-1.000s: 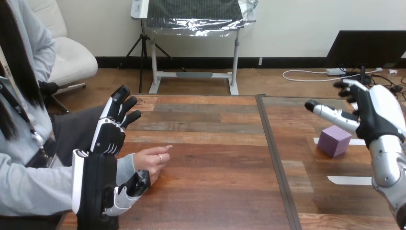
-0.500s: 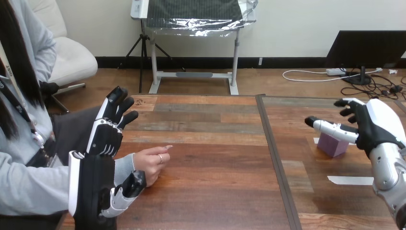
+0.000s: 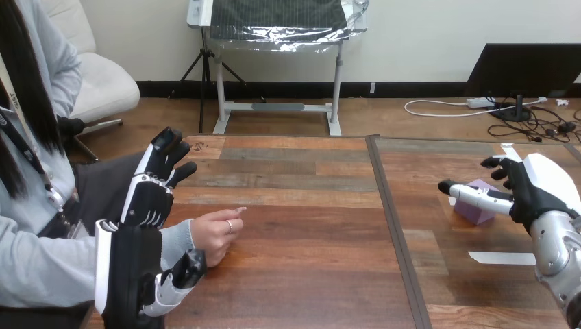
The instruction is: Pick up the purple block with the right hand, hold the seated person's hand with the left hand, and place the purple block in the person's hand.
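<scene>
Head view: the step in hand is the first one, the pick-up of the small purple cube-shaped block (image 3: 474, 214), which sits on the right half of the brown wooden plank table (image 3: 308, 205), not yet lifted. The robot's right hand (image 3: 531, 185), black with white shells, hangs just beside and over the block with its fingers spread apart and loosely bent and its thumb stretched across the block's front. It is not clamped on the block, and whether the thumb touches it cannot be told. The next move, by my judgement, calls for the hand to settle lower and bring thumb and fingers together on opposite faces of the block before any lift. The robot's left hand (image 3: 147, 202) stands at the table's left edge with fingers straight and apart, pointing up. Its thumb lies low beside the person's hand (image 3: 216, 233), which rests loosely curled on the table. Nothing is gripped there, so the holding step is not yet done either. Counted: one purple block, two robot hands, one person's hand, and one white tape strip (image 3: 500, 258) lying clear near the right arm.
</scene>
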`<action>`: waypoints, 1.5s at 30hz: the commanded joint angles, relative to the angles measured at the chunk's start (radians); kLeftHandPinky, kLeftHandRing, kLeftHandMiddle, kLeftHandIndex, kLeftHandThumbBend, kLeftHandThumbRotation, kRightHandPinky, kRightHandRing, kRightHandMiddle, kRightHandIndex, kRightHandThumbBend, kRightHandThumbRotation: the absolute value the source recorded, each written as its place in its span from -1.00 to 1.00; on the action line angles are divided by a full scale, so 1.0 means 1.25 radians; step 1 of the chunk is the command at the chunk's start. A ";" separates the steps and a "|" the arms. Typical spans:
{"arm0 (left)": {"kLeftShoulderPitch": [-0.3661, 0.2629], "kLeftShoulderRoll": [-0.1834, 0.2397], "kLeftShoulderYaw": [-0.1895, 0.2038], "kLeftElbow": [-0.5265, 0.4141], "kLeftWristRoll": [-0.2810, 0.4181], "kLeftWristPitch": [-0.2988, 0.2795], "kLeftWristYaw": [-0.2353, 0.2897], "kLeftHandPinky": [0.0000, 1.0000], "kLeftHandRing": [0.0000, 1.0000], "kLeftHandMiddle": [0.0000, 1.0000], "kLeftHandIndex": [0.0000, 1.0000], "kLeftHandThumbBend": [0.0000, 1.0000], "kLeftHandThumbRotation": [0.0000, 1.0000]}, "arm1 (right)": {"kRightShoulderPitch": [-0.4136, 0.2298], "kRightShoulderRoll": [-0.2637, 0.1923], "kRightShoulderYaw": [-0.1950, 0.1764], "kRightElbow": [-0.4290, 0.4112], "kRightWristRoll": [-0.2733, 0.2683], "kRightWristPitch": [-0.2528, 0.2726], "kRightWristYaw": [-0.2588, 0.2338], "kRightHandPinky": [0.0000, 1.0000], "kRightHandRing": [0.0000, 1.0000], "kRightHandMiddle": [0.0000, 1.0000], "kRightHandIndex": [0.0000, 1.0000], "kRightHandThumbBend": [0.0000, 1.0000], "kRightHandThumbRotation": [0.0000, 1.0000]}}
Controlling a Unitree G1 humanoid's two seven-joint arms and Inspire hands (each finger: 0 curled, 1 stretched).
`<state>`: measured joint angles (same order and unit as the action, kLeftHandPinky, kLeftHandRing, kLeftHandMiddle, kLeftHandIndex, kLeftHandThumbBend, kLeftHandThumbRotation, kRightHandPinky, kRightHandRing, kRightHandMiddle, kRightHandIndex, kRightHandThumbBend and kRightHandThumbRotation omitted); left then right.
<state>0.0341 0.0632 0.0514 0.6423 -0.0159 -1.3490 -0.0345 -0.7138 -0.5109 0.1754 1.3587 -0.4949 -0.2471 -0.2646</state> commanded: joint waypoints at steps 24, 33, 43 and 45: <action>-0.021 0.008 0.000 -0.056 -0.015 -0.007 -0.012 0.59 0.76 0.83 0.79 1.00 0.61 | -0.039 0.016 0.053 -0.001 -0.037 0.030 0.003 0.31 0.57 0.66 0.70 0.85 0.46; -0.023 0.007 -0.002 -0.056 -0.024 -0.014 -0.018 0.60 0.77 0.83 0.79 1.00 0.58 | -0.037 0.023 0.063 0.001 -0.043 0.040 0.010 0.33 0.57 0.64 0.69 0.84 0.38; -0.023 0.011 -0.013 -0.059 -0.044 -0.014 -0.026 0.60 0.76 0.82 0.79 1.00 0.56 | -0.035 0.026 0.086 0.005 -0.064 0.057 0.013 0.43 0.63 0.66 0.68 0.81 0.34; -0.023 0.012 -0.019 -0.060 -0.052 -0.013 -0.030 0.60 0.76 0.82 0.79 1.00 0.56 | -0.036 0.027 0.090 0.006 -0.066 0.063 0.019 0.43 0.63 0.66 0.69 0.81 0.36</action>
<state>0.0397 0.0651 0.0481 0.6246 -0.0534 -1.3490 -0.0612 -0.7131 -0.4961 0.2696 1.3615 -0.5623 -0.1842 -0.2465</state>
